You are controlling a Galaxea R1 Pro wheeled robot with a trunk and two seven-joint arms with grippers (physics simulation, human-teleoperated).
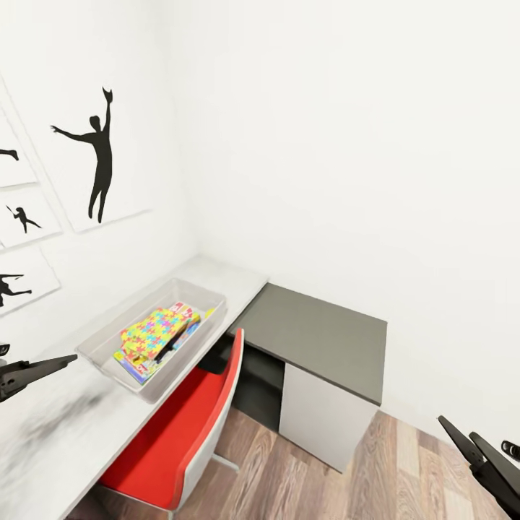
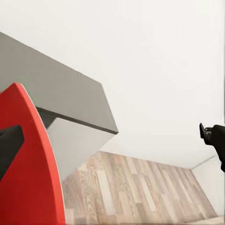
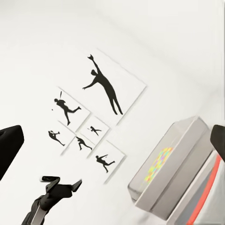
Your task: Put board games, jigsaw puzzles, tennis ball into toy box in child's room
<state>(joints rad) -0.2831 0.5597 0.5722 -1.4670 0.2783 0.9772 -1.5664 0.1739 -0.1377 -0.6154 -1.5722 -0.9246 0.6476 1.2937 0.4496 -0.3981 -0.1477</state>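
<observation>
The toy box (image 1: 191, 354) stands on the pale table (image 1: 65, 433) against the left wall. On top inside it lies a multicoloured jigsaw puzzle (image 1: 153, 331). Printed board games poke out from under it, one at the near end (image 1: 136, 367) and a red-and-white one at the far end (image 1: 185, 312). The tennis ball and the bed are out of view. My left gripper (image 1: 68, 359) hovers open and empty over the table, short of the box. My right gripper (image 1: 457, 427) is open and empty, well above the floor at the right. The right wrist view shows the toy box (image 3: 168, 173) from the side.
A red chair (image 1: 180, 426) is pushed up to the table in front of the box. The lower dark grey desk section (image 1: 318, 336) with a white drawer front (image 1: 325, 419) fills the corner. Wood plank floor (image 1: 347, 484) lies between chair and right arm. Silhouette prints (image 1: 97, 155) hang on the left wall.
</observation>
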